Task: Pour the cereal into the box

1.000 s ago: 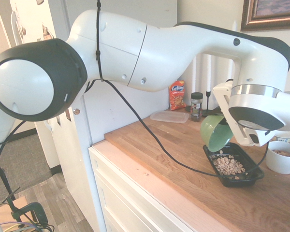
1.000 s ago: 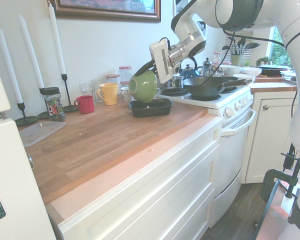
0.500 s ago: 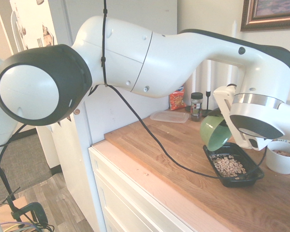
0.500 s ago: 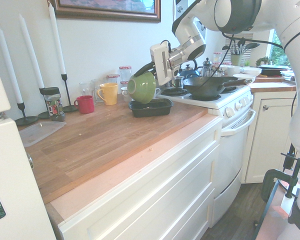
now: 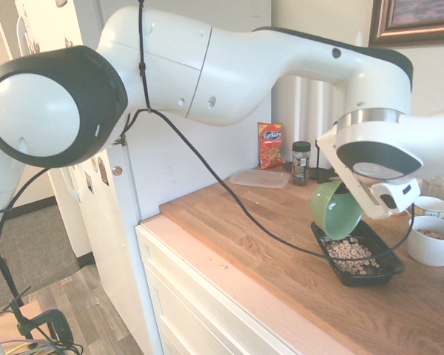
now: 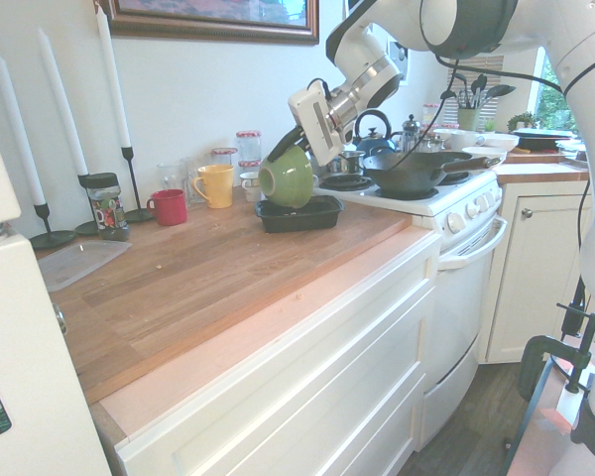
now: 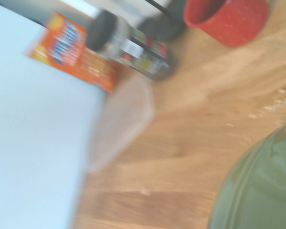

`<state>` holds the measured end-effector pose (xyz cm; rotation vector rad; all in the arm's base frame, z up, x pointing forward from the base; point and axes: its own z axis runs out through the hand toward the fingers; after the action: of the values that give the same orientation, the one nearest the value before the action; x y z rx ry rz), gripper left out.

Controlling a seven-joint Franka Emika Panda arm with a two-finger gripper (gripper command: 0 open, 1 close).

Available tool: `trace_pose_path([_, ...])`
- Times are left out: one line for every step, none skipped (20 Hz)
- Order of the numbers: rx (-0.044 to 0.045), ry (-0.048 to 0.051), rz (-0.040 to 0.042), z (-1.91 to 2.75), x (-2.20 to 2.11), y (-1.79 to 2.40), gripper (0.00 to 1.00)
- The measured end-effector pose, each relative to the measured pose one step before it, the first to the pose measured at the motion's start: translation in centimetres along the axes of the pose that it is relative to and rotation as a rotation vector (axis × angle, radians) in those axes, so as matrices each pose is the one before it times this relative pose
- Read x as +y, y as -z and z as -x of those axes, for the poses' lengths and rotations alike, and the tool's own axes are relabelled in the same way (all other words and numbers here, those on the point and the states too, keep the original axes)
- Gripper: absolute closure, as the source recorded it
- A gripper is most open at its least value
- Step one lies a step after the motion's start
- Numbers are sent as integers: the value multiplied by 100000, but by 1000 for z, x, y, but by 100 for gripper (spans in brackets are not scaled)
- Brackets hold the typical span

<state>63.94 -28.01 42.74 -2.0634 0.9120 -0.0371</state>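
With the fingers (image 6: 287,145) pinching the green bowl (image 5: 336,210), tip it gently and low over the box (image 5: 366,278), keeping falling cereal (image 5: 349,253) inside the rim.

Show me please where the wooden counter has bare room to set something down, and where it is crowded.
Bare: the broad counter stretch between the clear flat container and the black box, towards the front edge. Crowded: around the box, with the tilted green bowl over it and the white mug beside it.
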Motion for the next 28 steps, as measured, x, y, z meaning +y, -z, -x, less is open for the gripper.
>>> trace_pose_path([2600,1069,4134,859,-1082,-243,100])
trace_pose_path([2812,844,4142,892,-1070,-275,100])
trace_pose_path([3048,829,4505,970,-1075,-311,100])
trace_pose_path([4015,766,5042,968,-990,-292,100])
trace_pose_path([3766,559,4896,1019,-971,-338,100])
trace_pose_path([3559,561,5183,1145,-956,-384,100])
trace_pose_path([3710,621,5155,1209,-915,-368,100])
trace_pose_path([3658,642,5128,1246,-845,-393,100])
trace_pose_path([3665,790,5155,1331,-852,-396,100])
trace_pose_path([3628,930,4991,1339,-867,-350,100])
trace_pose_path([3226,735,4588,1340,-863,-369,100])
trace_pose_path([2244,603,3635,1377,-877,-364,100])
trace_pose_path([1042,711,2301,1255,-810,-286,100])
trace_pose_path([367,1076,1528,1169,-839,-320,100])
trace_pose_path([688,1290,1527,1103,-866,-373,100])
trace_pose_path([1302,1159,2133,922,-847,-374,100])
trace_pose_path([1905,1046,2053,988,-924,-398,100])
trace_pose_path([2600,1189,2497,1093,-1000,-493,100])
trace_pose_path([3766,879,2728,1111,-1069,-431,100])
trace_pose_path([4067,653,2726,1199,-1046,-457,100])
trace_pose_path([4138,778,2852,1180,-1020,-525,100])
trace_pose_path([4254,680,2680,1345,-1070,-573,100])
trace_pose_path([3071,960,2358,1307,-931,-592,100])
trace_pose_path([2239,1342,1956,1183,-890,-586,100])
trace_pose_path([2287,1439,1735,1111,-863,-533,100])
trace_pose_path([1989,1126,1551,992,-754,-568,100])
trace_pose_path([1717,1106,1381,927,-671,-585,100])
trace_pose_path([1988,1067,1394,852,-610,-589,100])
